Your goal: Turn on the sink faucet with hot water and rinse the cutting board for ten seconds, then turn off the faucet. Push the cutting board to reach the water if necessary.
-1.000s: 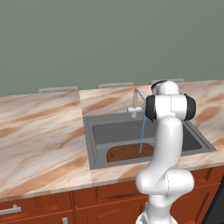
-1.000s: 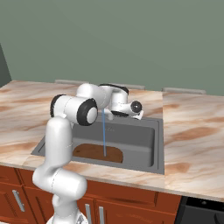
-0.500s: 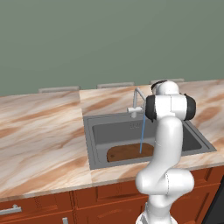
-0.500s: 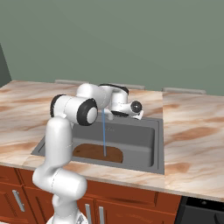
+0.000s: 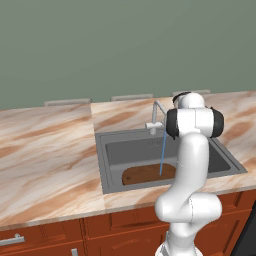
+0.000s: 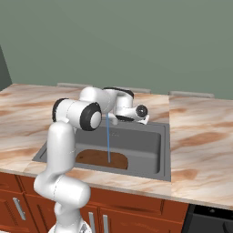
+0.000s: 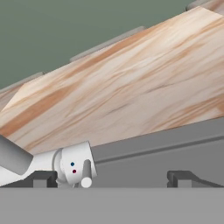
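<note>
The sink faucet [image 7: 72, 166] stands at the back rim of the sink [image 5: 102, 165]. A thin blue stream of water [image 5: 162, 152] falls from its spout onto the right end of the dark-brown cutting board [image 5: 145, 175], which lies flat at the front of the basin. In the hand view my gripper [image 7: 113, 179] is open. The faucet's short lever [image 7: 86, 173] stands just inside the left fingertip [image 7: 43, 178], and I cannot tell if they touch. From the right, the water [image 6: 108, 141] lands on the board [image 6: 98, 158] below my wrist [image 6: 132, 111].
Marbled tan counter [image 5: 45, 160] runs on both sides of the sink and behind it, up to a green wall. Wooden cabinet fronts [image 5: 115, 225] sit below the counter edge. My arm [image 5: 192, 150] hides the basin's right part.
</note>
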Robot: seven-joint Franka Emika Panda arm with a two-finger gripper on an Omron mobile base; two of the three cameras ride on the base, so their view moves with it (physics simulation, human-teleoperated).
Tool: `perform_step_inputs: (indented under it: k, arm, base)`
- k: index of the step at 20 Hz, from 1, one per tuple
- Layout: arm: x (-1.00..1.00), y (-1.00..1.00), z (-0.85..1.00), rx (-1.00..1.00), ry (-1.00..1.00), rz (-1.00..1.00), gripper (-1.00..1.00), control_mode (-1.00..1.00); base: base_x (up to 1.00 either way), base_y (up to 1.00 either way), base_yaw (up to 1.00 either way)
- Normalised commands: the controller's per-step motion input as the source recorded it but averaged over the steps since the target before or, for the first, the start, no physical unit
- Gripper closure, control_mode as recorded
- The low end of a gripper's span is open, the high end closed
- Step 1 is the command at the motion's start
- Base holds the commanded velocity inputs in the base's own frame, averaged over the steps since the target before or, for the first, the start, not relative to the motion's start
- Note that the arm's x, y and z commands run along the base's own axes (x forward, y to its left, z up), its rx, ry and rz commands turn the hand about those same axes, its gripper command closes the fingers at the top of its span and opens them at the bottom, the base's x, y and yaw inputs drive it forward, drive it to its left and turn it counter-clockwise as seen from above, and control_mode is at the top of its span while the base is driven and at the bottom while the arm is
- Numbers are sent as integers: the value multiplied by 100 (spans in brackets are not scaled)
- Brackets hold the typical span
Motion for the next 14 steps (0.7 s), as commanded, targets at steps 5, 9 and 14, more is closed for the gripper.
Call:
perform_step_inputs:
  k: [5, 9, 14]
  arm:
    - [0, 0, 0, 0, 0, 0, -100, -100]
    - [0, 0, 0, 0, 0, 0, -100, -100]
    - [0, 0, 0, 0, 0, 0, -100, -100]
  base:
    - [0, 0, 0]
    - [0, 0, 0]
    - [0, 0, 0]
